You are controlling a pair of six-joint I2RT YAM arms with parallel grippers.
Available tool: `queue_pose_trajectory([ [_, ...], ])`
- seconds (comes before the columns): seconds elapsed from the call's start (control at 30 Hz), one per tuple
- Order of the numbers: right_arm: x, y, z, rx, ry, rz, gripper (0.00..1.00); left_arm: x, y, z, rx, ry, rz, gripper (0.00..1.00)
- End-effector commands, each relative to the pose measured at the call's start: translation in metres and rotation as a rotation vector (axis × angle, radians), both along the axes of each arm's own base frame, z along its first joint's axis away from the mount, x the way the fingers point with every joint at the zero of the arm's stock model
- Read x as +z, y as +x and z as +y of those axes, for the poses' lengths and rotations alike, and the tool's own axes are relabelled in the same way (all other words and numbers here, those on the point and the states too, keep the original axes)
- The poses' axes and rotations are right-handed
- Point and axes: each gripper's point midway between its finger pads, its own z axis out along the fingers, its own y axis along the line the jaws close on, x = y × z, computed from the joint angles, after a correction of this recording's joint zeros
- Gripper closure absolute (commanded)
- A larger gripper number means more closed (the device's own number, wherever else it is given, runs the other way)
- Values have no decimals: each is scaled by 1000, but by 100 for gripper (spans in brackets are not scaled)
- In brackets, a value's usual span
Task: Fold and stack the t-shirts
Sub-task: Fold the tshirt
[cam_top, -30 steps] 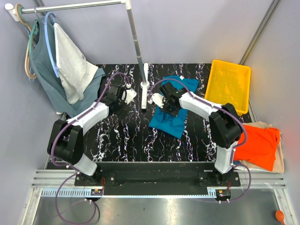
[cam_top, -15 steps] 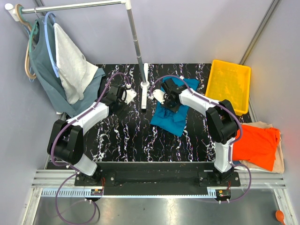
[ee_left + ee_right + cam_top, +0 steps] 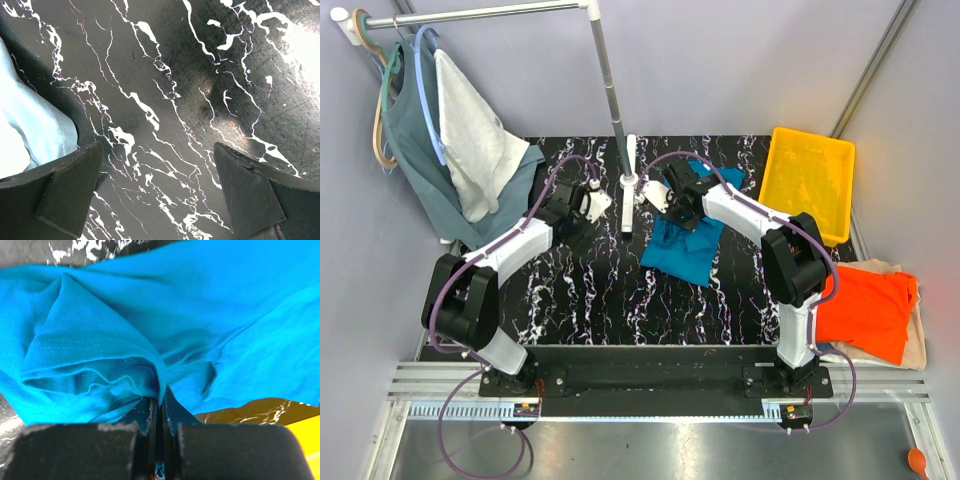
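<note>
The teal-blue t-shirt (image 3: 686, 245) lies bunched on the black marbled table (image 3: 610, 290), right of the rail's pole. My right gripper (image 3: 677, 203) is shut on a fold of it near its middle; the right wrist view shows the cloth (image 3: 150, 330) pinched between the closed fingers (image 3: 146, 416). My left gripper (image 3: 582, 205) is open and empty over bare table left of the pole; its fingers (image 3: 67, 192) stand wide apart. The orange t-shirt (image 3: 868, 308) lies on the cream one (image 3: 914, 350) off the table's right side.
A yellow tray (image 3: 810, 180) stands at the back right. A clothes rail's pole (image 3: 616, 120) stands on a white base (image 3: 629, 182) at the table's back middle. A grey-green top (image 3: 425, 165) and a white cloth (image 3: 475, 140) hang at the back left; pale cloth (image 3: 30, 130) shows beside the left gripper.
My right gripper has moved toward the back of the table, pulling the teal-blue shirt's fold with it; the shirt now lies more bunched. The left arm has not moved.
</note>
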Motion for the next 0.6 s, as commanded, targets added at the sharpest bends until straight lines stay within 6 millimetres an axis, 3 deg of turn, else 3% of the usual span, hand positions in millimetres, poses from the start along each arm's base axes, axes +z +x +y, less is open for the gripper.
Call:
queue_pose_trajectory([
  [0.0,17,19,13,-6,54,-53,100,5,8,-3,3,-26,-30,1],
  [0.33,-2,23,14,-18,36,-32,98,3,8,-5,-3,-30,-25,1],
  [0.57,-7,35,7,-66,-3,-84,61,-1,5,-4,-6,-29,-17,1],
])
